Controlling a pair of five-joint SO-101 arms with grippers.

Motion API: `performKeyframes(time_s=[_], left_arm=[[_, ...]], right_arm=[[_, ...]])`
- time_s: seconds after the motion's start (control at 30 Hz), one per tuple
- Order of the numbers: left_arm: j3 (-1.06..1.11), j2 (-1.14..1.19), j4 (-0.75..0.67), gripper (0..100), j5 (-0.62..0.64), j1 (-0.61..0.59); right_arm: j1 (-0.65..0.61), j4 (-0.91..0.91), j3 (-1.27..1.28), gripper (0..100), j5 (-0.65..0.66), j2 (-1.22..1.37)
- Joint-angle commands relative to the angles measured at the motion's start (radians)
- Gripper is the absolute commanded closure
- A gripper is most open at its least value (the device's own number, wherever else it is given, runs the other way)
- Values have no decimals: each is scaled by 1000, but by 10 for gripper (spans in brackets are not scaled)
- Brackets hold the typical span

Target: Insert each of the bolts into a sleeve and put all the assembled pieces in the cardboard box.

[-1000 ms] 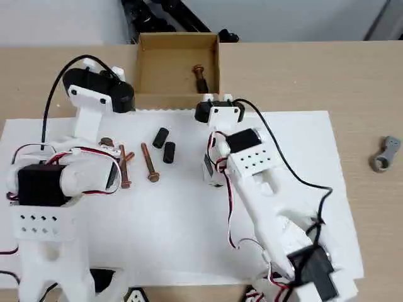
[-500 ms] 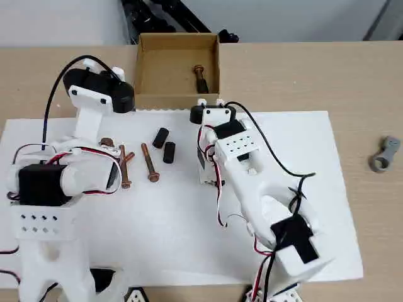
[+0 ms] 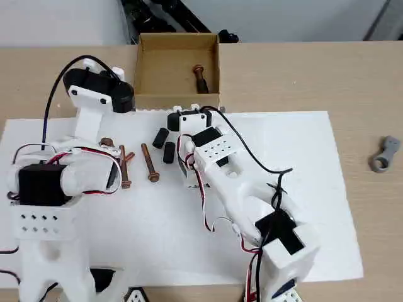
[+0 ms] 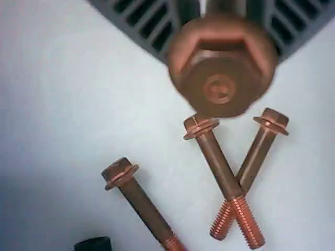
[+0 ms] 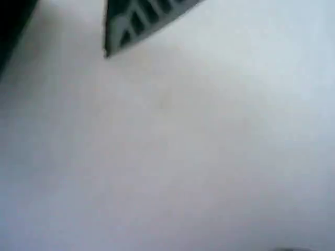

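Inside cardboard box (image 3: 157, 69): one sleeved bolt (image 3: 199, 77) (near one wall) | left fingers (image 4: 131, 21) clamp bolt (image 4: 222, 68)

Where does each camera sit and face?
High view: above the table, looking down on both arms, box and loose bolts.
Left wrist view: on the wrist, facing the sheet; ribbed jaws clamp a bolt.
Right wrist view: close over the sheet; a ribbed grey arm part shows.
Shared: high and left wrist both show the loose bolts.

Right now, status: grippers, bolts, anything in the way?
Left gripper shut on a bolt, above three loose bolts. Right arm beside the two sleeves, grip unreadable. One assembled piece in the cardboard box.
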Motion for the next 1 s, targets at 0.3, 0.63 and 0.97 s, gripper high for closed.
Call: performKeyframes(time_s=[0.3,0.63,0.97], left_arm=[[21,-29,8,993,2,2],[21,-31,11,993,2,2],[21,-31,11,993,2,2]], right_arm=[[48,-50,-29,799,-6,35],[50,-94,-28,801,-63,36],[50,-94,-26,928,-64,36]])
